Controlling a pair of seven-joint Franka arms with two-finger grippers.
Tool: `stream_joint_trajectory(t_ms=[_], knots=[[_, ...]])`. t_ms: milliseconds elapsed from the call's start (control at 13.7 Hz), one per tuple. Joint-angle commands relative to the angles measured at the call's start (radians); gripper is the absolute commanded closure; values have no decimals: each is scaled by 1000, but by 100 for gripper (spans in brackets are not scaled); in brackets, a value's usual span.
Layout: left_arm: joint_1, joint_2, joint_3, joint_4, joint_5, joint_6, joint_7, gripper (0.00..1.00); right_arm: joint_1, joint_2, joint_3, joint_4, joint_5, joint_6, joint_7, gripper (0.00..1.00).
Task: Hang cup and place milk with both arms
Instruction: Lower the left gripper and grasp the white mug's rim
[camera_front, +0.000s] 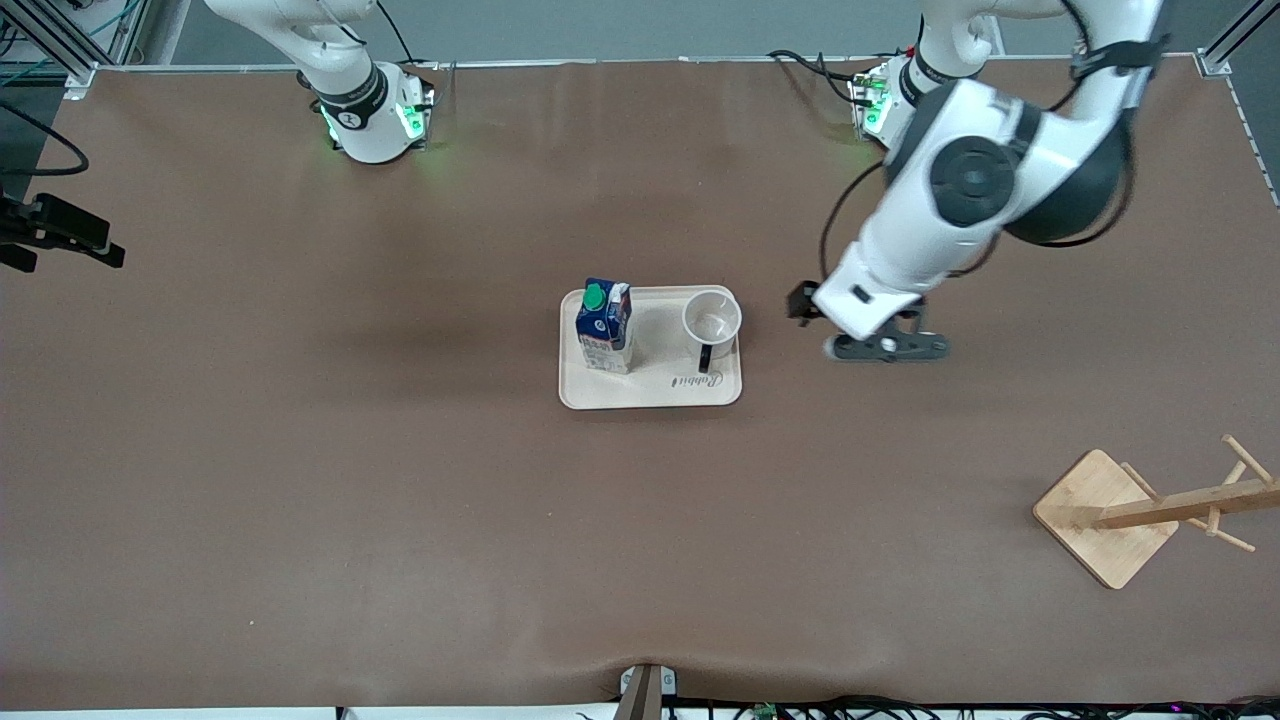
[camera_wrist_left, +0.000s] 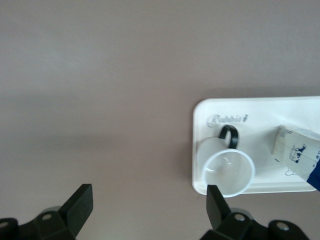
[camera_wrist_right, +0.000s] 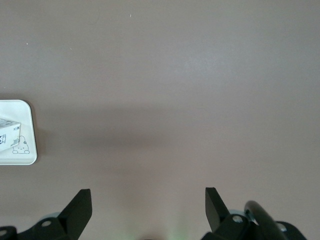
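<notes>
The white cup (camera_front: 711, 318) stands upright on a cream tray (camera_front: 650, 392) mid-table, its black handle turned toward the front camera. The blue and white milk (camera_front: 604, 325) with a green cap stands on the same tray, toward the right arm's end. My left gripper (camera_front: 888, 347) hangs open over bare table beside the tray, on the left arm's side. In the left wrist view the left gripper (camera_wrist_left: 150, 200) is empty, with the cup (camera_wrist_left: 227, 170), the milk (camera_wrist_left: 300, 152) and the tray (camera_wrist_left: 260, 127) off to one side. My right gripper (camera_wrist_right: 148, 202) is open over bare table, with the tray's corner (camera_wrist_right: 25, 155) and the milk (camera_wrist_right: 7, 132) at the picture's edge.
A wooden peg rack (camera_front: 1150, 510) on a square base stands near the front camera at the left arm's end of the table. My right gripper hangs high over the table at the right arm's end. Brown table surface surrounds the tray.
</notes>
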Motion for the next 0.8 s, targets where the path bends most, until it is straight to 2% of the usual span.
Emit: stream_joint_trajectory(t_ms=[0, 146, 291, 364, 510, 655, 728], knots=[[-21, -31, 2, -180, -4, 209, -44, 0, -10, -1, 4, 2, 6, 2, -14, 0], [-59, -3, -6, -247, -4, 328, -76, 0, -10, -1, 4, 2, 6, 1, -16, 0], [-101, 56, -4, -252, -1, 377, -139, 0, -11, -1, 4, 2, 6, 1, -16, 0], [-125, 83, -4, -252, 1, 406, -159, 4, -11, -1, 4, 2, 6, 1, -14, 0], [-138, 122, -4, -252, 4, 431, -170, 9, -13, -1, 4, 2, 6, 4, -14, 0], [-138, 127, -4, -252, 4, 431, -171, 10, -14, 5, 4, 8, 6, 4, -17, 0], [-139, 130, -4, -252, 4, 431, -171, 14, -13, 7, 4, 10, 6, 8, -16, 0]])
